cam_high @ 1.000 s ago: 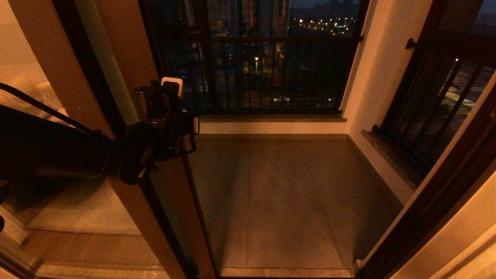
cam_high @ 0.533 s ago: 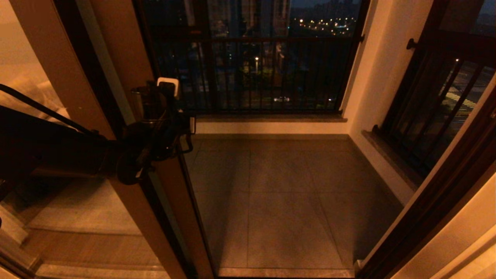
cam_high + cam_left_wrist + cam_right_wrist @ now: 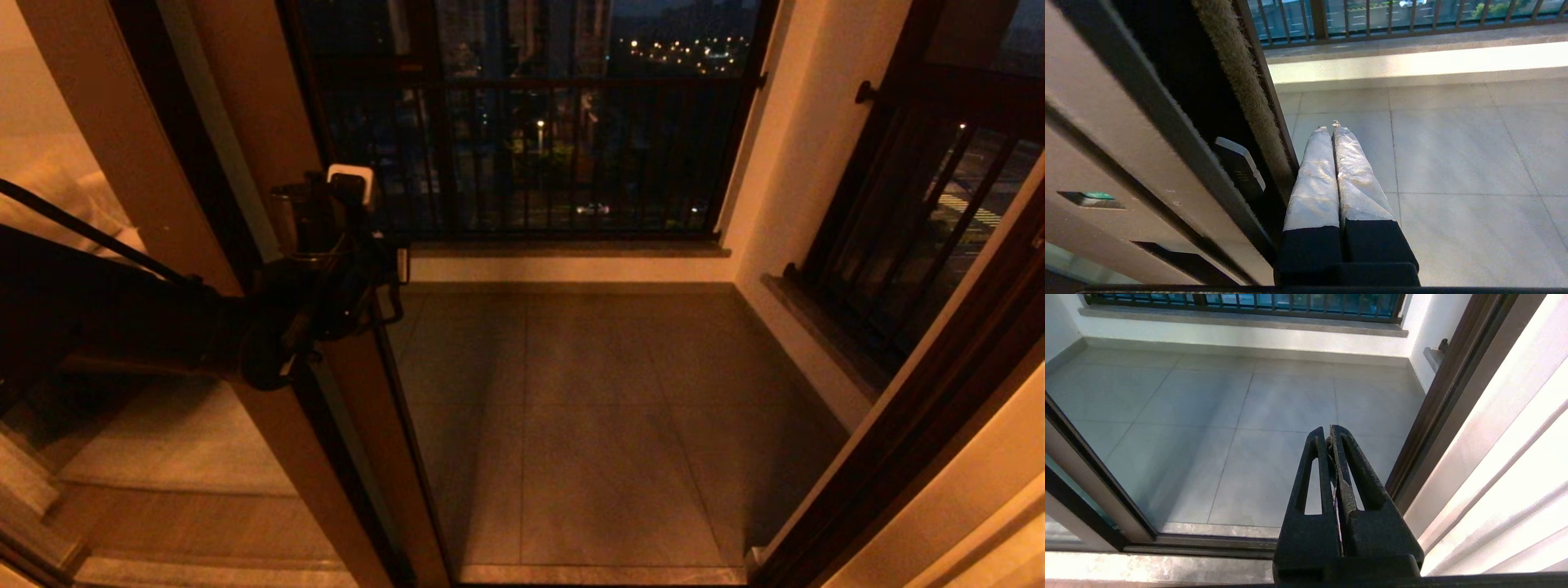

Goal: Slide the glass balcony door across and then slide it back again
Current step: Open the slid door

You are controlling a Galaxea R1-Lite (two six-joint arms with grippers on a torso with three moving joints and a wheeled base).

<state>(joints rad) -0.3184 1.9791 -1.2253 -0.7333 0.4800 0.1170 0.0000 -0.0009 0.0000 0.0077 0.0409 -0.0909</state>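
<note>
Nearest, the right claw hangs idle over the threshold, clenched on nothing, well apart from any frame. Further out, the left claw is also clenched, its 2 wrapped fingers pressed together and lying just beside the leading edge of the glass balcony door. The door stands at the left of the opening, its long axis vertical, edge-on to the left arm, so that arm is by far the nearer. Judged from this, the return slide means pushing sideways to the left. Beyond lie the tiled balcony floor and 2 barred windows.
</note>
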